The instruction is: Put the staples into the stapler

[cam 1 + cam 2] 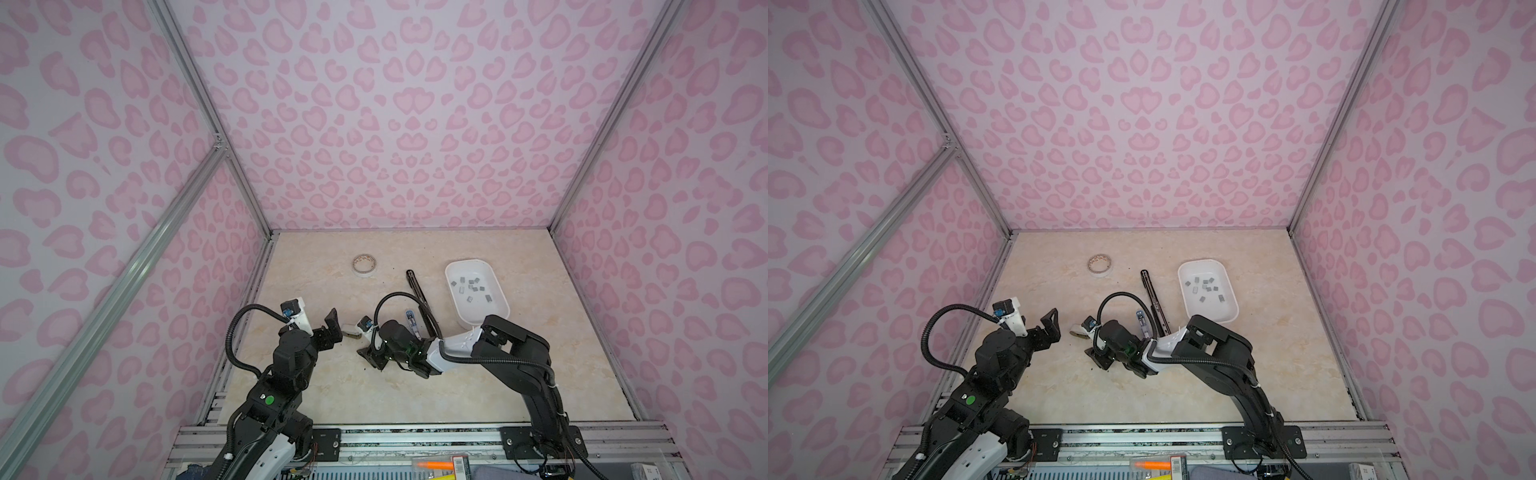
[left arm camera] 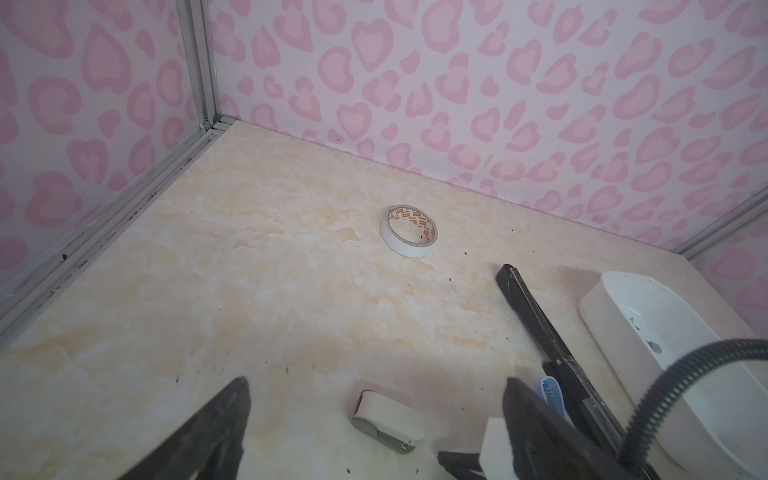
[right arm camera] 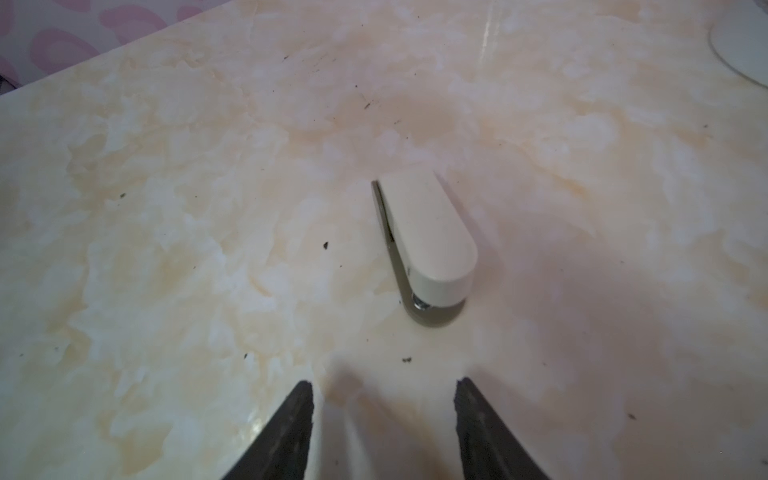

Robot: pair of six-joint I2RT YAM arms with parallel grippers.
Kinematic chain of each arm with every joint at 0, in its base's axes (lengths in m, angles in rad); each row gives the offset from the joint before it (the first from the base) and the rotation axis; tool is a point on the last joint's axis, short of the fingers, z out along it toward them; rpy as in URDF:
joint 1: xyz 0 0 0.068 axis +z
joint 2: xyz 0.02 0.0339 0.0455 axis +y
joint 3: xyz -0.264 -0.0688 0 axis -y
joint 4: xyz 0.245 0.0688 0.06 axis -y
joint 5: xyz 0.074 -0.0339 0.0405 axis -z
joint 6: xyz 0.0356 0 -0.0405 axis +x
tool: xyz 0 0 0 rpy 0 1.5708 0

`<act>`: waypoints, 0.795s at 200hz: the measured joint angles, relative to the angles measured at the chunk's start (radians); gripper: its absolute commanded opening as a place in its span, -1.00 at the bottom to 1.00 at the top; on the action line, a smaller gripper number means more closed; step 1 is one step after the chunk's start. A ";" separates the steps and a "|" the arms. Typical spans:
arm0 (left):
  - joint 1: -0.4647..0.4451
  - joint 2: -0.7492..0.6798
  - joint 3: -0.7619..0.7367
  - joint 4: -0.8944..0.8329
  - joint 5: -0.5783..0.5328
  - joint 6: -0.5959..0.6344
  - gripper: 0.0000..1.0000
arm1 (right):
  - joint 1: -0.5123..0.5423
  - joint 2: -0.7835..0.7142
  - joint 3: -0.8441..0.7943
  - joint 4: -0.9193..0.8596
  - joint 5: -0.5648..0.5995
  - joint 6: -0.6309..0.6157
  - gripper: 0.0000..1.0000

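Observation:
A small cream stapler with a grey base lies shut on the table between both grippers. My left gripper hangs wide open just to its left, holding nothing. My right gripper stands open close to the table, its tips a short way from the stapler's rounded end. The staples are several small grey strips scattered in a white tray at the back right.
A long black stapler lies folded open left of the tray. A small blue stapler lies beside it. A white tape roll sits at the back. Pink patterned walls close three sides.

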 measured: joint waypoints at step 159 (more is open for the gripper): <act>0.000 0.373 0.058 0.032 0.075 0.043 0.92 | -0.107 0.140 0.206 -0.025 0.064 0.080 -0.14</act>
